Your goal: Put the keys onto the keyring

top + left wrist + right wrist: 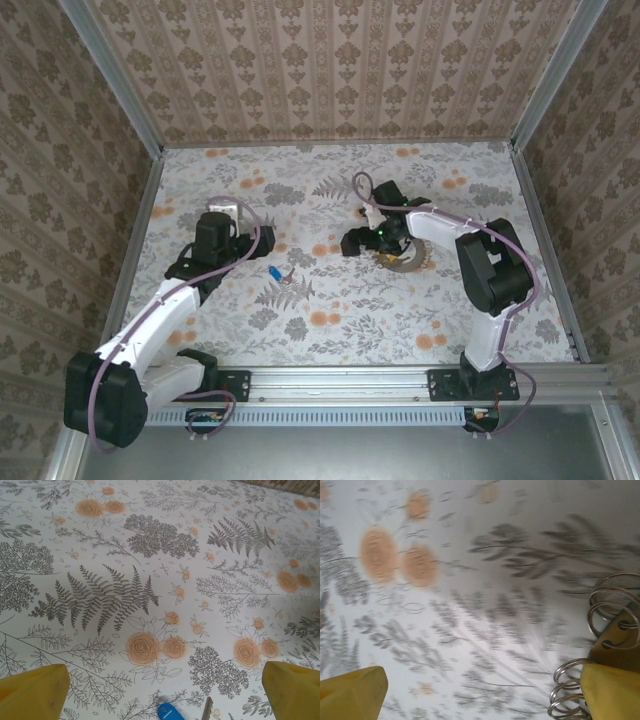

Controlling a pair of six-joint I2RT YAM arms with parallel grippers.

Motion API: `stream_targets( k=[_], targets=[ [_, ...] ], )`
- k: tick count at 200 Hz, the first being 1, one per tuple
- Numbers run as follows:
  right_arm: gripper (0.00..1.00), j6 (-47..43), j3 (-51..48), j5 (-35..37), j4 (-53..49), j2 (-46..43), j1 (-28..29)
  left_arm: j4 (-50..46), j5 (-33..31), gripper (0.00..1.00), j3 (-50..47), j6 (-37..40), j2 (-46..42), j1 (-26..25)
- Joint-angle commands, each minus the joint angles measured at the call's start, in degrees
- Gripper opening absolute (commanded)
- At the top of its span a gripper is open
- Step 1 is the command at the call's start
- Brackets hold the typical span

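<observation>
**Left wrist view.** The left gripper point(162, 692) is spread wide and holds nothing. Its two yellow fingertips point(32, 690) sit in the lower corners. One blue-headed key point(167, 711) lies on the tabletop point(225, 555), low in the gap between the fingertips. Only its rounded, bright blue head is in frame. Just toward the right finger lies one slim dull-metal strip point(207, 708); I cannot tell whether it is a second key. Ahead of the fingers there is open flower-printed surface.

**Right wrist view.** This view is blurred. The right gripper point(480, 692) is also parted, with nothing between its pads. The keyring point(615, 615) sits at its right fingertip. It shows as two bunches of thin silvery wire loops on a brass-coloured plate with small holes, partly behind the yellow pad. I cannot tell whether the pad touches it. Toward the left finger and ahead, the table is open.

**Top view.** There are two arms. The blue key lies just beside the left gripper, on its near side, with the silvery strip next to it. The keyring lies close against the right gripper, on its near side. Key and keyring are well apart, with open table between the two grippers. Patterned walls point(330, 70) close off three sides, and a metal rail point(340, 385) runs along the near edge. Both grippers stand away from the walls.
</observation>
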Motion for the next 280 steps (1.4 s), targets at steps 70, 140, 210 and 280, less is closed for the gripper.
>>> stream_targets(
  k=[70, 140, 210, 280],
  targets=[
    [1.00, 5.82, 0.21, -4.16, 5.33, -7.48, 4.69, -10.93, -1.60, 0.98, 3.62, -1.40, 4.98, 0.93],
    [1.00, -0.97, -12.17, 11.31, 4.13, -20.38, 4.42, -13.59, 2.59, 0.70, 4.87, -3.71, 12.68, -0.06],
    [1.00, -0.18, -25.42, 7.54, 20.84, -29.17, 4.26, -12.52, 2.52, 0.50, 6.27, -7.68, 20.06, -4.39],
    [1.00, -3.08, -26.00, 11.40, 19.12, -31.80, 3.66, -7.88, 6.70, 0.48, 5.56, -11.87, 23.73, -7.91]
  ],
)
